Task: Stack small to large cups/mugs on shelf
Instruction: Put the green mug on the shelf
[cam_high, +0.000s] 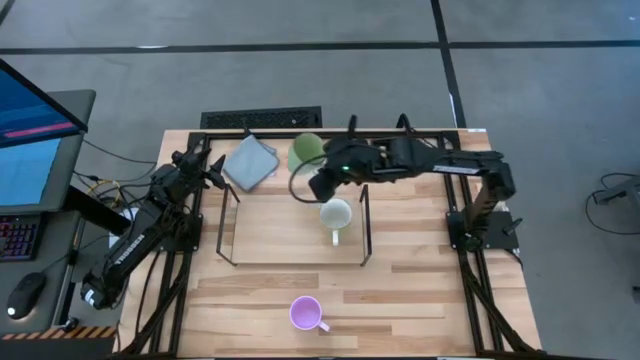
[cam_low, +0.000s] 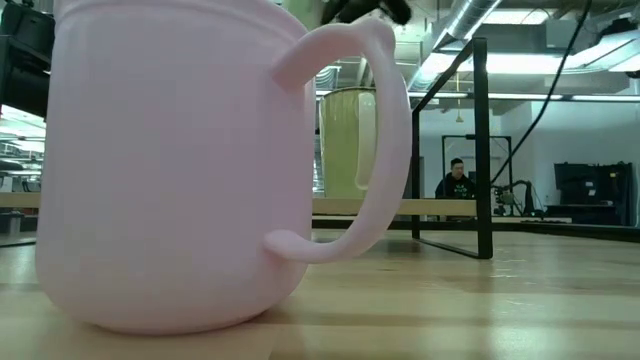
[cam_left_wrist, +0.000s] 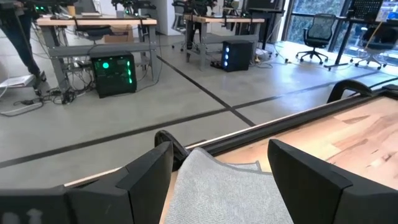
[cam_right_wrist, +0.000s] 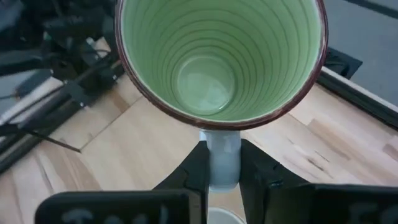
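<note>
While the right gripper (cam_high: 318, 183) carries the green mug (cam_high: 305, 151) above the shelf (cam_high: 230, 228), the high view shows the white mug (cam_high: 336, 215) just below it inside the shelf and the purple mug (cam_high: 306, 313) well apart, unstacked. Low view: purple mug fills the foreground. Left gripper (cam_left_wrist: 221, 171) is spread beside a cloth (cam_left_wrist: 227, 193). Right wrist view: fingers clamp the pale handle; interior is ribbed green, rim dark.

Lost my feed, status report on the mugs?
Right claw shut on green mug's handle, at shelf's back. Left claw open beside grey cloth. White mug on shelf, purple mug waiting.
</note>
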